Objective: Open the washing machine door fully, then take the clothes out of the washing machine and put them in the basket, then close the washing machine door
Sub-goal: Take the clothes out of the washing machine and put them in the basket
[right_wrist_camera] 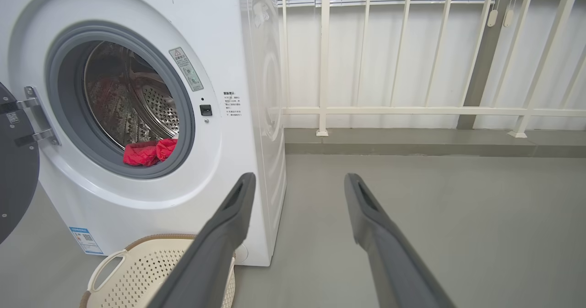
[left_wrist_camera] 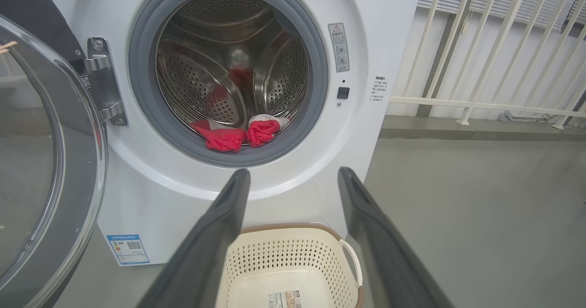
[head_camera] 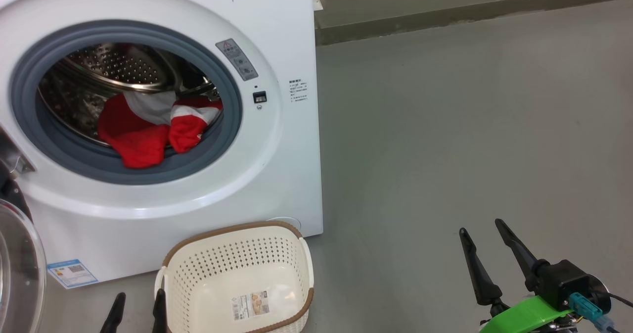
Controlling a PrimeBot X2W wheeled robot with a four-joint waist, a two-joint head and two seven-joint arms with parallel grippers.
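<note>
The white washing machine stands open, its door swung out to the left with the glass bowl showing. Red clothes with white and grey panels lie at the drum's front lip, over the grey ring; they also show as clothes and clothes. The cream basket sits on the floor before the machine, with nothing in it but its label. My left gripper is open just left of the basket. My right gripper is open over bare floor, far right of the basket.
Grey floor stretches to the right of the machine. A low concrete ledge and a white railing with blinds behind it close off the back. The open door takes up the space at the left.
</note>
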